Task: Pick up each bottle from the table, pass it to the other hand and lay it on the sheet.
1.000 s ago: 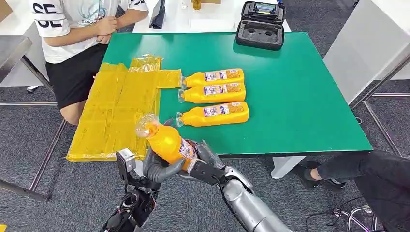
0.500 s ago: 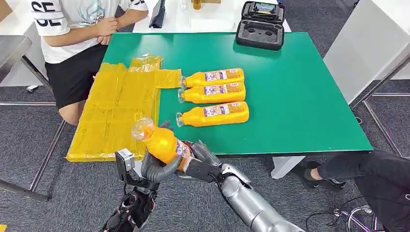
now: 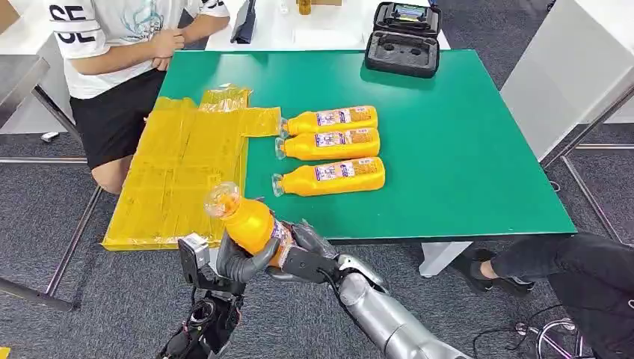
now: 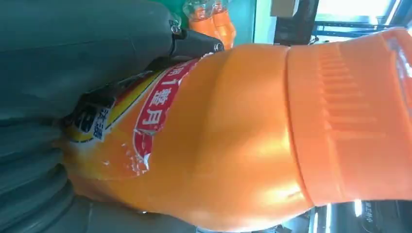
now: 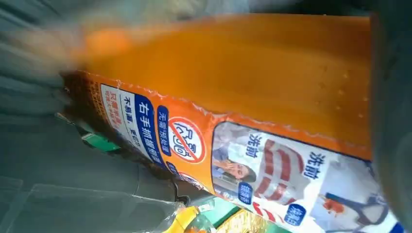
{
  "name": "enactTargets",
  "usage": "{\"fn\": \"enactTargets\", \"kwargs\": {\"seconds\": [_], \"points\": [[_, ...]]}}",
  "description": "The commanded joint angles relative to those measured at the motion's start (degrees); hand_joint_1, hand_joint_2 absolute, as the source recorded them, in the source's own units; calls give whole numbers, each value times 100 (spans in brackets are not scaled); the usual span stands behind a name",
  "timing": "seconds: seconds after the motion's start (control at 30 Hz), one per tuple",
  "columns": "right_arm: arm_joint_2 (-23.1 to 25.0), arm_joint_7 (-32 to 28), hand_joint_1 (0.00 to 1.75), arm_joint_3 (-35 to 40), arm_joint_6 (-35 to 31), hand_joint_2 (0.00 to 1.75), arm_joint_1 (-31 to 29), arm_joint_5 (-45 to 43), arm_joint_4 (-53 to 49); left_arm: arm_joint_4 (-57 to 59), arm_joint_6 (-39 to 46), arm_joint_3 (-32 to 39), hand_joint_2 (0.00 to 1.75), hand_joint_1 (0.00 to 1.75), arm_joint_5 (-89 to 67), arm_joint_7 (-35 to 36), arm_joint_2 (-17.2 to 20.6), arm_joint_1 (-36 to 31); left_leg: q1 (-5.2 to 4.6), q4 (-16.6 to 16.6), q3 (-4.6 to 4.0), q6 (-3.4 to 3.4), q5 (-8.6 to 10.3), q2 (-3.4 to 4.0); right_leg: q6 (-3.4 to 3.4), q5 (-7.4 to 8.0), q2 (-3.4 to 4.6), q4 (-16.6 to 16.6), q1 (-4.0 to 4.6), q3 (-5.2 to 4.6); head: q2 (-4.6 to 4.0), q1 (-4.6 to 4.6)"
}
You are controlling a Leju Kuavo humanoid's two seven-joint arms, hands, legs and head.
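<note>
Left hand (image 3: 238, 262) and right hand (image 3: 308, 250) both gripping tilted bottle (image 3: 250, 222), off table's (image 3: 448, 149) near edge

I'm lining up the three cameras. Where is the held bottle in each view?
Head view: held bottle low, left of centre, between both hands, cap up-left.
Left wrist view: body and cap span the frame.
Right wrist view: label and body span the frame.
Shared landmark: its printed label.

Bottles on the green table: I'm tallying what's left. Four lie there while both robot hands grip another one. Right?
Not quite: the head view shows three bottles lying on the green table, not four. The left robot hand and right robot hand do both grip another bottle.
</note>
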Motion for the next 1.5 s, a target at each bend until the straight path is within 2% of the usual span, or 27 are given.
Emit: {"fn": "enactTargets", "kwargs": {"seconds": [0.03, 0.07, 0.43, 0.57, 0.77, 0.93, 1.03, 1.17, 1.37, 1.4, 1.5], "points": [[107, -75, 0, 353, -55, 175, -129, 8, 448, 173, -24, -136, 175, 175, 25, 0, 21, -303, 6, -1, 30, -9, -13, -1, -9, -12, -2, -3, 7, 32, 0, 0], [117, -121, 0, 261, -122, 0, -102, -90, 351, 132, -15, -116, 175, 175, 35, -2, 29, -290, 4, -3, 18, -8, -7, -4, -7, -8, -4, -3, 5, 20, 0, 0], [-23, -233, 0, 59, -91, 0, -160, -568, 17, -144, 221, 136, 175, 175, 30, 21, 139, -231, 5, -1, 26, -10, -11, 3, -8, -10, 2, -2, 6, 26, 0, 0], [-106, -326, 0, 51, -118, 0, -98, -724, -226, -373, 575, 363, 175, 175, -115, -21, 247, -216, 5, 0, 18, -8, -9, 4, -7, -6, 4, -1, 5, 18, 0, 0], [-268, -391, 0, 17, -185, 0, 140, -932, -786, -586, 1534, 859, 175, 175, -576, -130, 434, -346, 5, -2, 17, -8, -6, 0, -7, -6, 0, -3, 6, 17, 0, 0], [-451, -364, 0, -243, -267, 0, 539, -1400, -2073, -204, 2639, 1258, 175, 175, -1616, -80, 770, -816, 10, -1, 29, -14, -11, -7, -12, -13, -8, -1, 11, 31, 0, 0], [-553, -196, 0, -339, -272, 0, 734, -1484, -2559, 25, 2688, 1338, 175, 175, -1852, -42, 816, -1077, 9, 4, 20, -12, -9, -4, -10, -11, -4, 3, 9, 22, 0, 0], [-644, -171, 0, -480, -266, 0, 879, -1570, -2731, 161, 2813, 1318, 175, 175, -2142, 103, 947, -1371, 10, 1, 24, -12, -6, -26, -9, -15, -26, 0, 10, 32, 0, 2], [-666, -188, 0, -546, -121, 0, 926, -1697, -2717, 113, 2887, 1277, 175, 175, -2632, 394, 1123, -1568, 14, 5, 41, -17, -17, -11, -14, -21, -10, 3, 13, 47, 0, 0], [-674, -193, 0, -534, -95, 0, 904, -1707, -2680, 172, 2925, 1189, 175, 175, -2877, 523, 1188, -1617, 18, 6, 64, -23, -28, -9, -20, -30, -8, 3, 18, 69, 0, 0], [-682, -279, 0, -479, 98, 0, 757, -1816, -2437, 429, 2782, 1011, 175, 175, -3577, 1024, 1524, -1964, 6, -2, 20, -10, -5, -4, -8, -7, -3, 0, 5, 21, 0, 0]]}}
